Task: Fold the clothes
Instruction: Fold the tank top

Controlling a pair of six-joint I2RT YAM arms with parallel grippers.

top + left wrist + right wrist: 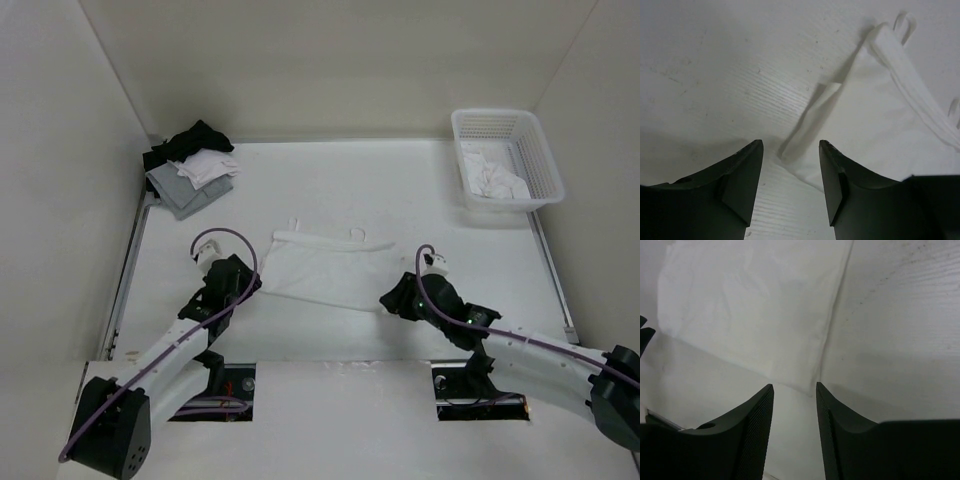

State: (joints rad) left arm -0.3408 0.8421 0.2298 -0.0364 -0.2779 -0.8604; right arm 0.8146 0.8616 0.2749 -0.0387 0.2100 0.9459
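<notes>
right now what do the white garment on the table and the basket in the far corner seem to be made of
Garment: thin soft cloth, matte white, possibly cotton; it lies limp with a curled edge and a stitched band. Basket: stiff white plastic, smooth-looking, judging by its rigid moulded lattice walls.

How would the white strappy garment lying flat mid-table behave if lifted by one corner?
The white garment would probably droop limply: its left edge curls over itself. It looks thin and lies flat, so it is likely light. Its strap loops may dangle or snag.
</notes>
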